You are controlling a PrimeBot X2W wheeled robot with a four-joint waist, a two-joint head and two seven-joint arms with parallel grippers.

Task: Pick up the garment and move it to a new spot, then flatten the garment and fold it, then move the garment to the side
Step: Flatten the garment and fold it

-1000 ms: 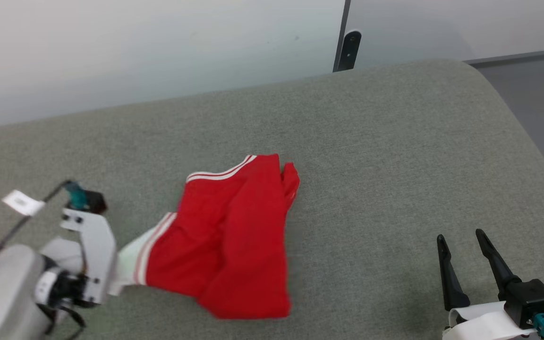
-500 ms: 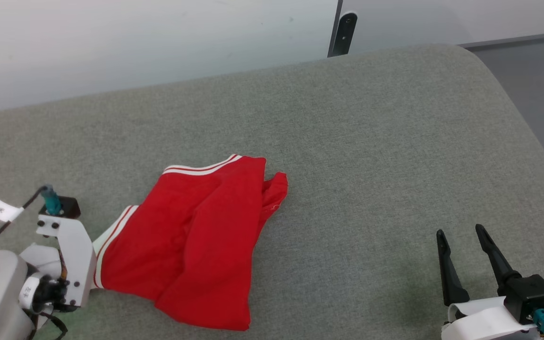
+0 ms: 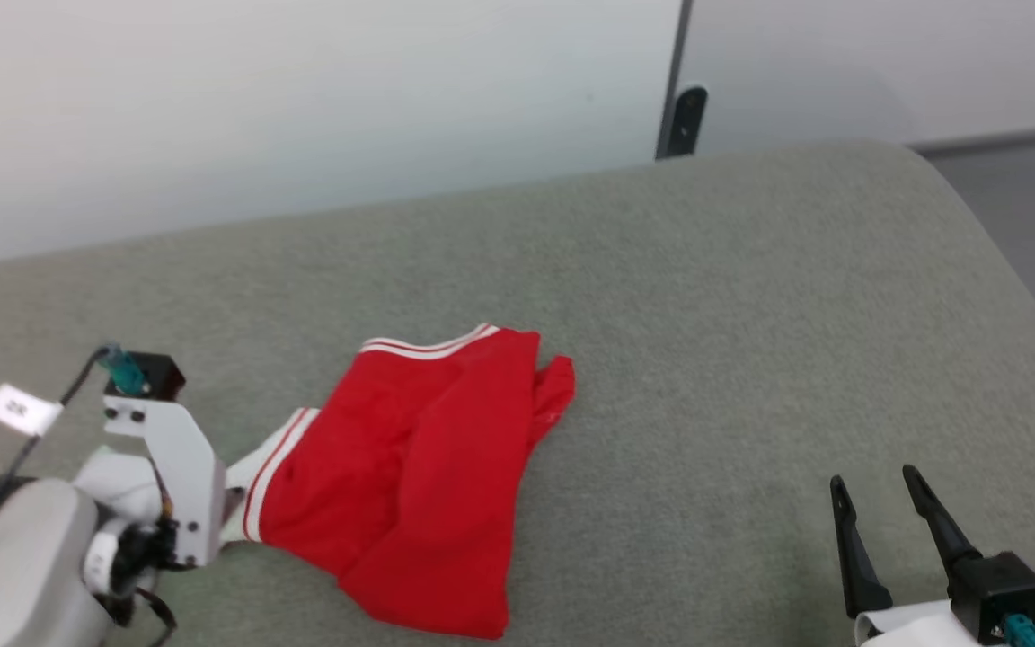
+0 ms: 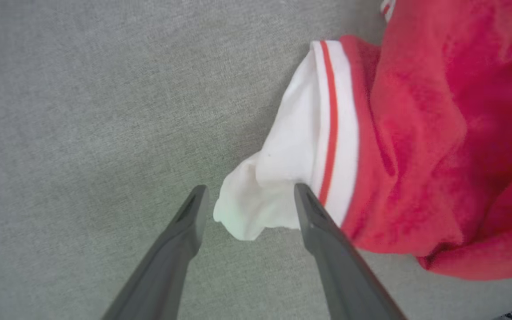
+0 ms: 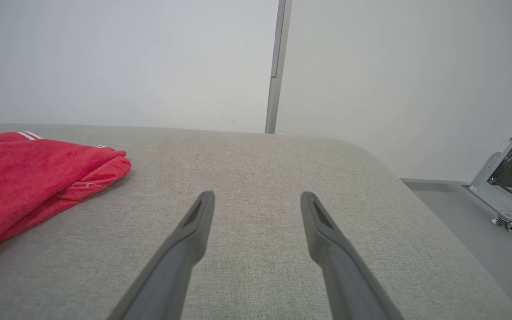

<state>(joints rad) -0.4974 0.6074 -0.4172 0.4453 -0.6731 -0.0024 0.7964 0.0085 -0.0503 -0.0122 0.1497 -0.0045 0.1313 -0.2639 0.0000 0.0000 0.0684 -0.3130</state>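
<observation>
Now, in the head view, the crumpled red jersey with white-and-red striped trim (image 3: 428,485) lies bunched on the grey woven cushion (image 3: 706,314), its white end beside the left gripper (image 3: 216,512). The right gripper (image 3: 874,481) waits well apart. In the left wrist view, the dark fingers stand parted around the white sleeve they pinched a second ago. The jersey looks set down, with flattening next. In the right wrist view, the spread fingers hold nothing.

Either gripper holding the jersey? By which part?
Nothing held: left gripper open, jaws either side of the garment, at its white sleeve end; right gripper open, apart from it.
</observation>
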